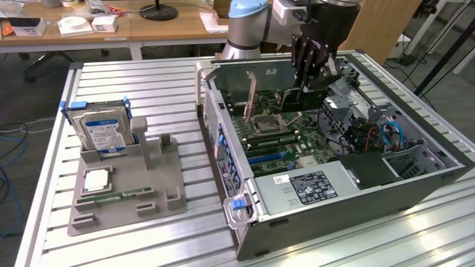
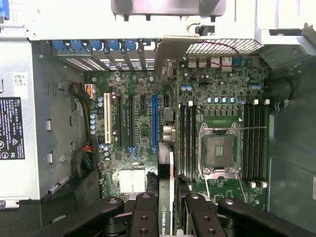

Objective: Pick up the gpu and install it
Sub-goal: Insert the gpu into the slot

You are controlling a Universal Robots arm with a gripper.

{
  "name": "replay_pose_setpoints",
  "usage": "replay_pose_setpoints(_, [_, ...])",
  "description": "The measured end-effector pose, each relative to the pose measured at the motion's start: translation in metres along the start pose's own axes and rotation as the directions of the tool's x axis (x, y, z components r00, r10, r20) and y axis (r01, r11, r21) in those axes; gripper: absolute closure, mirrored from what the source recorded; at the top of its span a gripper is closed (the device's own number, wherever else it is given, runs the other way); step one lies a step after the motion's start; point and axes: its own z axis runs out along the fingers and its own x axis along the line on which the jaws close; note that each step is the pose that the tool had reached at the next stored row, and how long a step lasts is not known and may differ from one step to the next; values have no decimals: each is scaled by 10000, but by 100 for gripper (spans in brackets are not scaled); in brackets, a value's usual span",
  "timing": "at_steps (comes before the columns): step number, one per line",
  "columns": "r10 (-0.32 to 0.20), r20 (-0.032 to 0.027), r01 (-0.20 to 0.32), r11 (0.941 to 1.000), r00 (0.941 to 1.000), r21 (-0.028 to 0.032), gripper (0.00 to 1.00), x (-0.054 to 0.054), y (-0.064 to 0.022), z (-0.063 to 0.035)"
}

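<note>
- In the wrist view the gripper [image 2: 165,217] sits nearest the camera, its black fingers [image 2: 143,217] closed narrowly on the gpu [image 2: 166,163], pinching the thin card from both flat sides.
- That view sees the gpu edge-on, its long axis running away from the gripper toward the silver bracket [image 2: 170,49] near the case's rear slot openings, just beside the blue slot [image 2: 154,123] on the motherboard [image 2: 138,128].
- The exterior view shows the gripper [image 1: 312,83] lowered into the open computer case [image 1: 312,222], the card standing on edge over the board, and its bracket [image 1: 253,92] upright but clear of the rear wall.
- Well apart, toward the exterior view's left, a hard drive [image 1: 104,130] stands in a grey holder [image 1: 126,189] on the surface [image 1: 148,83].
</note>
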Motion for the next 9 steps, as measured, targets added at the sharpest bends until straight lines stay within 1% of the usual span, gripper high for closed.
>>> replay_pose_setpoints(9, [0,0,0,10000,10000,1,74,2,5,83])
